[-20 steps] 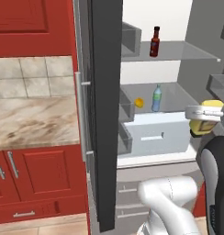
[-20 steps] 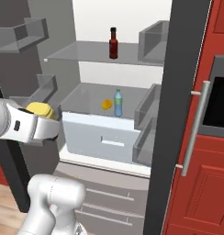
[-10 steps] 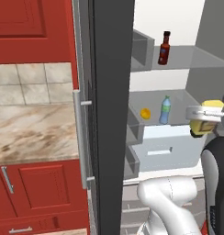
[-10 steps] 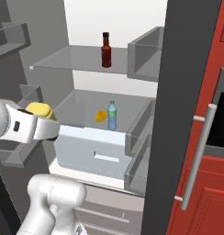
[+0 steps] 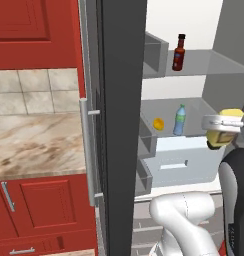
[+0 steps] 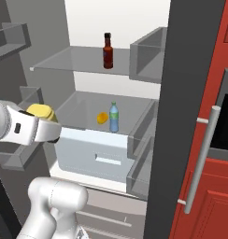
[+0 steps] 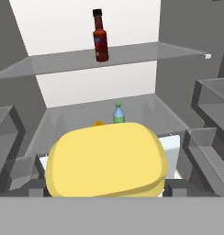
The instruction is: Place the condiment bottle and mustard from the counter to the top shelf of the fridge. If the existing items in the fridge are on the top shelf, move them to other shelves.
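The condiment bottle [image 5: 179, 52] [image 6: 107, 51] [image 7: 100, 36] stands upright on the fridge's top shelf [image 5: 211, 62] [image 6: 64, 60] [image 7: 146, 52]. My gripper [image 5: 222, 132] [image 6: 41, 125] [image 7: 107, 186] is shut on the squat yellow mustard [image 5: 226, 116] [image 6: 39, 112] [image 7: 107, 160], held in front of the open fridge at about the height of the middle shelf. On that middle shelf stand the blue plastic bottle [image 5: 179, 120] [image 6: 114, 116] [image 7: 118, 113] and, beside it, the small orange-yellow fruit [image 5: 158, 123] [image 6: 102, 118] [image 7: 99, 123]. The counter [image 5: 39, 145] lies left of the fridge.
The open dark grey fridge door [image 5: 121, 125] stands edge-on between the counter and the fridge interior. A pale drawer [image 5: 174, 157] [image 6: 97, 151] sits under the middle shelf. Door bins [image 6: 146, 53] line the right side. Red cabinets [image 5: 44, 215] run below the counter.
The whole picture has shifted and the fridge interior looks nearer, so the base has moved. The mustard stays in my gripper. The things on the shelves have not moved.
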{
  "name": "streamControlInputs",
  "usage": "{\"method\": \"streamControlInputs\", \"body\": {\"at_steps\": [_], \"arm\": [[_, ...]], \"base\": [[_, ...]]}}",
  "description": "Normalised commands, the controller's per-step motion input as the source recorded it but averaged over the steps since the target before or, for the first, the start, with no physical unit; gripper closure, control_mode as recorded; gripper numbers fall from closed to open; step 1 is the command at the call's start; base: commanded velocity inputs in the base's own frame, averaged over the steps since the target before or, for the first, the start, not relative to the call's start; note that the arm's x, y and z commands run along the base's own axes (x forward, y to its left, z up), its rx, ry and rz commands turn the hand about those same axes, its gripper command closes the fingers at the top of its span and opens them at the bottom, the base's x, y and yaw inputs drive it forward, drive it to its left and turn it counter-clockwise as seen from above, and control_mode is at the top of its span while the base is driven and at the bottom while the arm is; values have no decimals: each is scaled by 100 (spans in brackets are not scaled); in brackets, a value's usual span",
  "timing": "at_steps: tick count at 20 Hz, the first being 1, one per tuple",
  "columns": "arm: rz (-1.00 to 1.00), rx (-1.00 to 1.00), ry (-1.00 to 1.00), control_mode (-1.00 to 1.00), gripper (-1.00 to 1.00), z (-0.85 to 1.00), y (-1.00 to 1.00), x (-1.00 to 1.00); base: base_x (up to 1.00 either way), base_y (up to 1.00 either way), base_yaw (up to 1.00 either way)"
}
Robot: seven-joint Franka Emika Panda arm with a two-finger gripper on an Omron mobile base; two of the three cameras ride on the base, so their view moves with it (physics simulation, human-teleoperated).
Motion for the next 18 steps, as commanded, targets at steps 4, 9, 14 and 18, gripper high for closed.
{"method": "streamControlInputs", "body": {"at_steps": [4,9,14,18], "arm": [[7,0,-7,-100,100,41,0,31],[9,-3,-9,-100,100,41,0,47],[5,-3,-5,-100,100,26,0,69],[1,-2,-1,-100,100,15,0,63]], "base": [[0,0,0],[0,0,0],[0,0,0],[0,0,0]]}}
